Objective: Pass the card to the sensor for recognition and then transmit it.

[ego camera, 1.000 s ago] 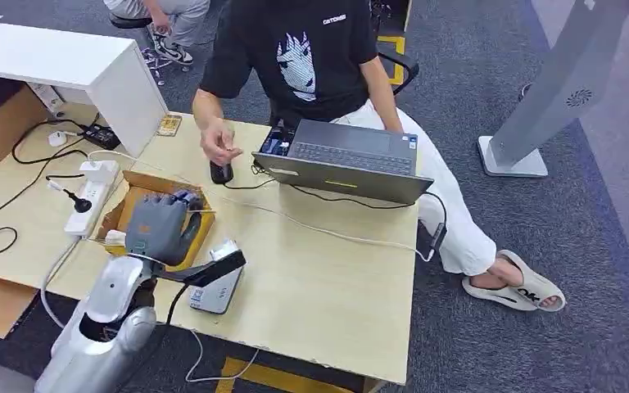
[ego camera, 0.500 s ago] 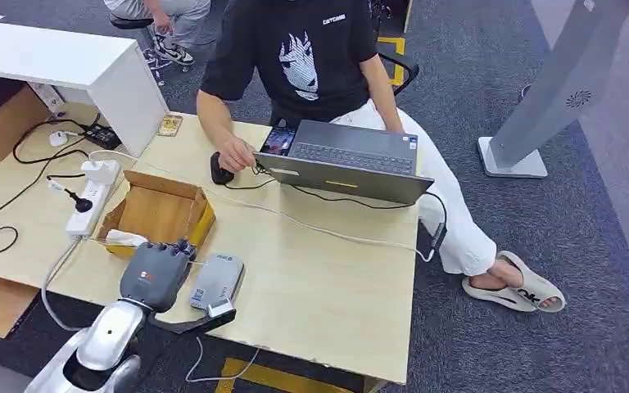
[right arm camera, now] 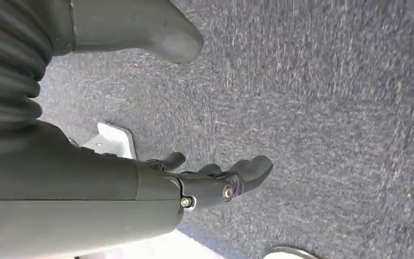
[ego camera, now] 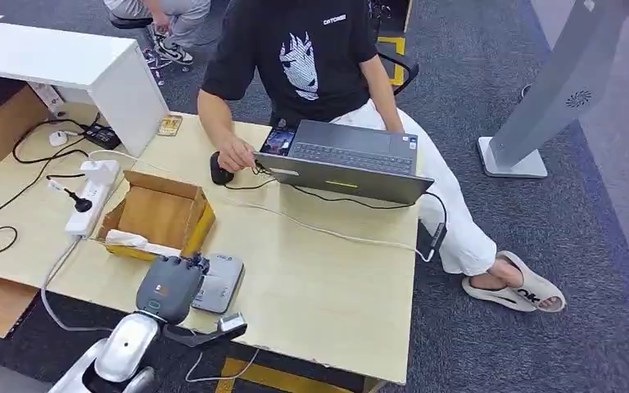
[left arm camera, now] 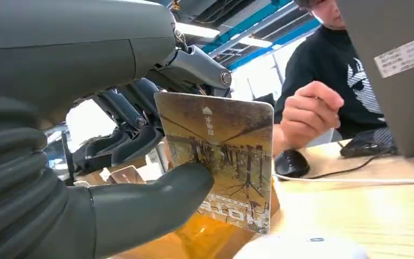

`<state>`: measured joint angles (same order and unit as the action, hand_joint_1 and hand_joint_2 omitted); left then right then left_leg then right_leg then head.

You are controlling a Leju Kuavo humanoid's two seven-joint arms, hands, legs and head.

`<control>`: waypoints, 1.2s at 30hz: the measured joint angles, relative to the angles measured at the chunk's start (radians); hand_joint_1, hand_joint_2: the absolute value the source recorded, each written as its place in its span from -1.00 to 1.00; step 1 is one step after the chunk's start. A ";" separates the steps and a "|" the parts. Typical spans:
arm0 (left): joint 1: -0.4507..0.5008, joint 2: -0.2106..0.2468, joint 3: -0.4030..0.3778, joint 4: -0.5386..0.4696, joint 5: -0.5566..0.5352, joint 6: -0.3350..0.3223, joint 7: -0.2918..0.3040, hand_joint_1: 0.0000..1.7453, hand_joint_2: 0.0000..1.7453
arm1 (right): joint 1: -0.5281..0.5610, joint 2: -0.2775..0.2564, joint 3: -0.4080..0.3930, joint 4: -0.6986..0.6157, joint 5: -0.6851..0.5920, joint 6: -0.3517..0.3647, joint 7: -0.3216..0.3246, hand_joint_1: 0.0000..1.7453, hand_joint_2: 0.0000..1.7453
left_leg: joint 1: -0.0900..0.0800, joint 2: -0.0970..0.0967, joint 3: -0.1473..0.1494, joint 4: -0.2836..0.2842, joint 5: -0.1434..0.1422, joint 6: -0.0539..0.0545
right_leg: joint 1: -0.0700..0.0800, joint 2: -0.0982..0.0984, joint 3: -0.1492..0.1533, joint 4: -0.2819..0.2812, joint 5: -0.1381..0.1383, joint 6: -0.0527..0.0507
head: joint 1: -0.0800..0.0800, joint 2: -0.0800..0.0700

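Cardboard box [ego camera: 160, 214] lies just beyond the left hand [ego camera: 169, 286]; card [left arm camera: 219, 156] is pinched between thumb and fingers [left arm camera: 135, 143], printed face exposed; sensor [ego camera: 220, 279] sits on the table [ego camera: 328, 286] just beside and partly under the fingers; recommended: lower the card flat, close over the sensor, and hold steady; right hand [right arm camera: 215, 181] hangs over carpet, fingers loosely apart, holding nothing.
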<state>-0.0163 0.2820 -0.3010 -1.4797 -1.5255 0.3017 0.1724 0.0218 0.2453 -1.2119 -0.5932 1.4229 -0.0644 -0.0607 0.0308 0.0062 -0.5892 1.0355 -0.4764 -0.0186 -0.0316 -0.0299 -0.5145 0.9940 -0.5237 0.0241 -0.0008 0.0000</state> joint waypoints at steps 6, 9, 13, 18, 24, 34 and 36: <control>0.001 -0.021 -0.001 0.030 0.001 0.024 -0.009 1.00 1.00 | -0.003 0.000 0.003 0.011 0.000 -0.009 -0.007 -1.00 1.00 | 0.000 0.000 0.000 0.000 0.000 0.000 | 0.000 0.000 0.000 0.000 0.000 0.000 | 0.000 0.000; 0.003 -0.029 -0.001 0.045 0.001 0.024 -0.010 1.00 1.00 | -0.004 0.000 0.006 0.011 0.000 -0.008 -0.009 -1.00 1.00 | 0.000 0.000 0.000 0.000 0.000 0.000 | 0.000 0.000 0.000 0.000 0.000 0.000 | 0.000 0.000; 0.007 -0.035 -0.001 0.061 0.002 0.023 -0.010 1.00 1.00 | -0.004 0.000 0.011 0.006 -0.003 0.010 -0.005 -1.00 1.00 | 0.000 0.000 0.000 0.000 0.000 0.000 | 0.000 0.000 0.000 0.000 0.000 0.000 | 0.000 0.000; 0.025 -0.040 -0.001 0.075 0.004 0.021 -0.010 1.00 1.00 | -0.004 0.002 0.015 -0.004 -0.011 0.025 0.000 -1.00 1.00 | 0.000 0.000 0.000 0.000 0.000 0.000 | 0.000 0.000 0.000 0.000 0.000 0.000 | 0.000 0.000; 0.043 -0.044 -0.001 0.083 0.027 0.008 0.010 1.00 1.00 | -0.003 0.005 0.017 -0.025 -0.017 0.042 0.005 -1.00 1.00 | 0.000 0.000 0.000 0.000 0.000 0.000 | 0.000 0.000 0.000 0.000 0.000 0.000 | 0.000 0.000; 0.057 -0.044 -0.001 0.088 0.042 0.009 0.024 1.00 1.00 | -0.003 0.008 0.018 -0.042 -0.020 0.047 0.006 -1.00 1.00 | 0.000 0.000 0.001 0.000 0.000 0.000 | 0.000 0.000 0.001 0.000 0.000 0.000 | 0.000 0.000; 0.057 -0.044 -0.001 0.088 0.047 0.012 0.024 1.00 1.00 | -0.003 0.008 0.018 -0.043 -0.020 0.048 0.006 -1.00 1.00 | 0.000 0.000 0.001 0.000 0.000 0.000 | 0.000 0.000 0.001 0.000 0.000 0.000 | 0.000 0.000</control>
<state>0.0406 0.2384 -0.3017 -1.3916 -1.4790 0.3132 0.1968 0.0193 0.2533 -1.1944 -0.6359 1.4027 -0.0168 -0.0542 0.0308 0.0061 -0.5880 1.0355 -0.4762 -0.0184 -0.0316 -0.0303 -0.5132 0.9940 -0.5237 0.0241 -0.0008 0.0000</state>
